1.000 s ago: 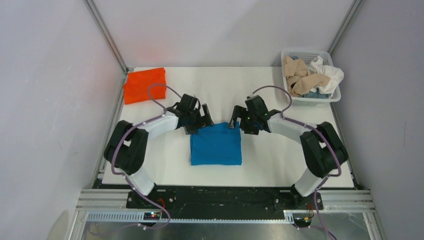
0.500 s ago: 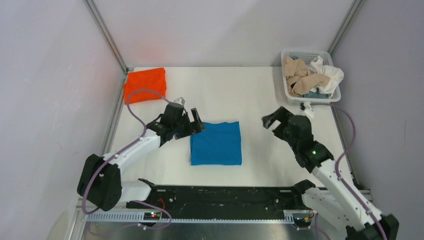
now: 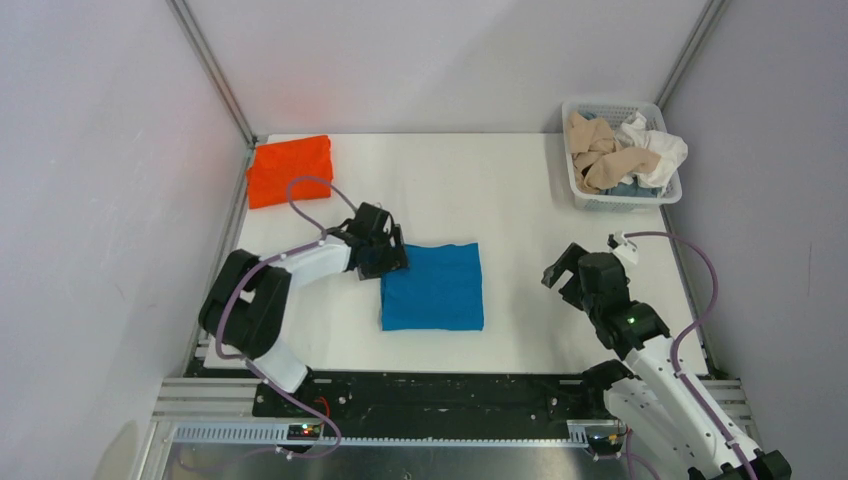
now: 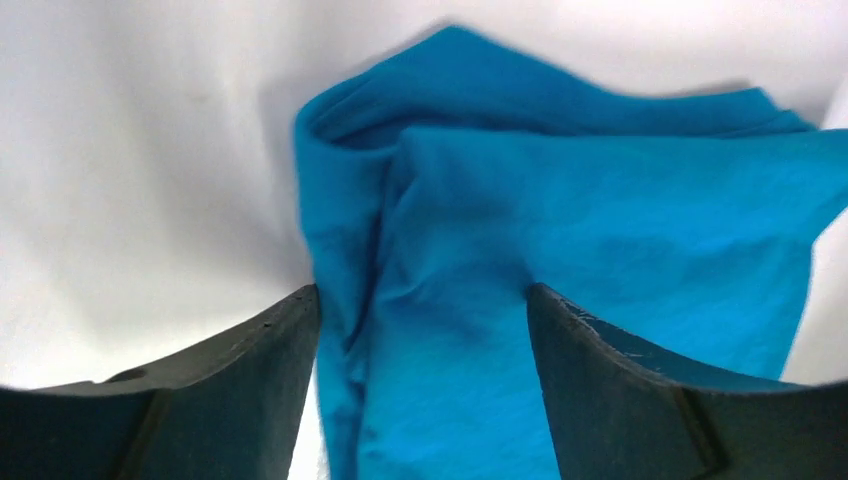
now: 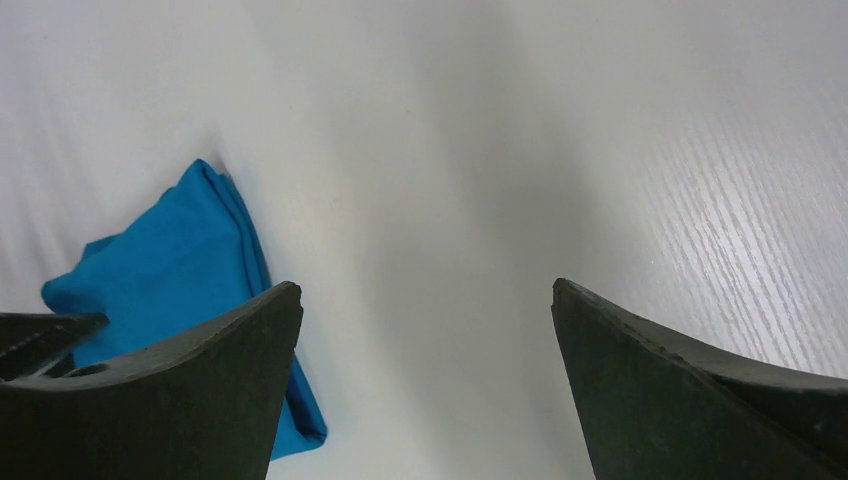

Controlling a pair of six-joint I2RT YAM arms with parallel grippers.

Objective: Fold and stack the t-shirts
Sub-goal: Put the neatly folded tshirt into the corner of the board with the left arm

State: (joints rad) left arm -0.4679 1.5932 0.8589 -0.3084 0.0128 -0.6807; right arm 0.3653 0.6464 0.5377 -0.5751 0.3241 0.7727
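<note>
Your left gripper (image 4: 422, 300), jaws apart, straddles the bunched edge of the blue t-shirt (image 3: 432, 288): press down to the bench (image 3: 520, 190) and catch every layer. Your right gripper (image 5: 425, 288) hangs spread too.

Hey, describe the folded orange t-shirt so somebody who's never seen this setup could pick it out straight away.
On the white table, look to the far left corner. The orange t-shirt lies there alone, folded into a flat rectangle. It is the only orange thing; the blue t-shirt is folded mid-table and the other clothes are crumpled in the basket at far right.
</note>
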